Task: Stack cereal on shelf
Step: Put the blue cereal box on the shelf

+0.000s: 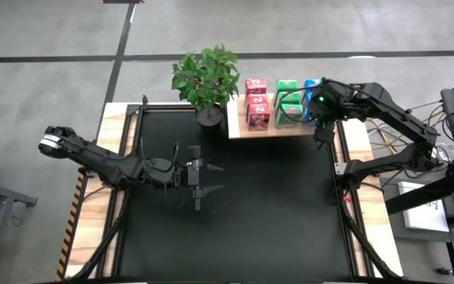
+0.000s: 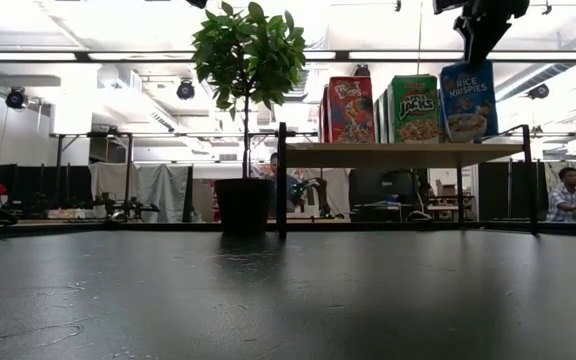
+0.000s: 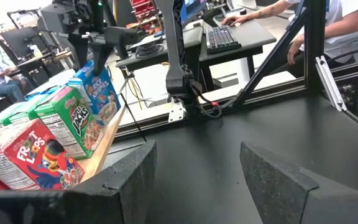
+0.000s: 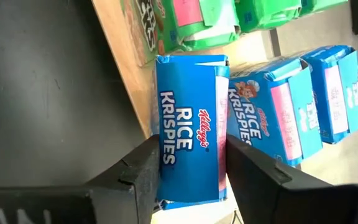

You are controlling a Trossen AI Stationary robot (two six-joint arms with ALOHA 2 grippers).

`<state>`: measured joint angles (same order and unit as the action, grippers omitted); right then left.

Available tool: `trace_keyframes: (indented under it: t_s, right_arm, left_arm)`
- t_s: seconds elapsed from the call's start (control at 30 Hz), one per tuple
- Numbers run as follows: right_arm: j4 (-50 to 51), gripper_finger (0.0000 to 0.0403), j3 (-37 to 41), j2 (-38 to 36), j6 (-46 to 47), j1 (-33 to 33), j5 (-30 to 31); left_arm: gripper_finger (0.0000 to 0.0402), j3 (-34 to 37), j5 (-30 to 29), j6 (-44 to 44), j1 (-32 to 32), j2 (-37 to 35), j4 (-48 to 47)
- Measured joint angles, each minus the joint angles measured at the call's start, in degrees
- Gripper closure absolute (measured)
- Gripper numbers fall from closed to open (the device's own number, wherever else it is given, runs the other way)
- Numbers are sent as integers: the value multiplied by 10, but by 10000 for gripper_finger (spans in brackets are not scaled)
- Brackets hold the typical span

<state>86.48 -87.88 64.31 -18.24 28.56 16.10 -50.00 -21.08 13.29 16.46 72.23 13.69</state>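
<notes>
The shelf (image 1: 290, 129) stands raised at the far edge of the black bench (image 1: 274, 213), just beside a potted plant (image 1: 206, 79). On it the cereal sits in three rows by colour: red boxes (image 1: 257, 104) nearest the plant, green boxes (image 1: 288, 102) in the middle, and blue boxes (image 1: 312, 99) at the end away from the plant, mostly under the right arm in the high view. In the low view the front red box (image 2: 349, 110), front green box (image 2: 414, 109) and front blue box (image 2: 468, 101) stand upright side by side on the plank. The right claw (image 4: 188, 165) is over the blue end of the shelf, its fingers (image 4: 135, 174) straddling the front blue box (image 4: 190, 127), one on each side; they lie close against it, but I cannot tell whether they press on it. Two more blue boxes (image 4: 294, 106) stand behind that one. The left claw (image 1: 199, 180) hangs over the middle of the bench, well apart from the shelf, its fingers (image 3: 132, 177) spread wide with nothing between them. People sit at desks in the room beyond.
</notes>
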Motion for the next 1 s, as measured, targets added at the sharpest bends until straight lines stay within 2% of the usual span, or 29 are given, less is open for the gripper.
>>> trace_keyframes:
  t_s: [0.43, 1.0]
  right_arm:
    - [0, 218, 0, 0, 2, 0, 5]
    - [4, 234, 9, 15, 25, 0, 4]
  left_arm:
    - [187, 0, 0, -3, 0, 0, 0]
    - [187, 0, 0, -3, 0, 0, 0]
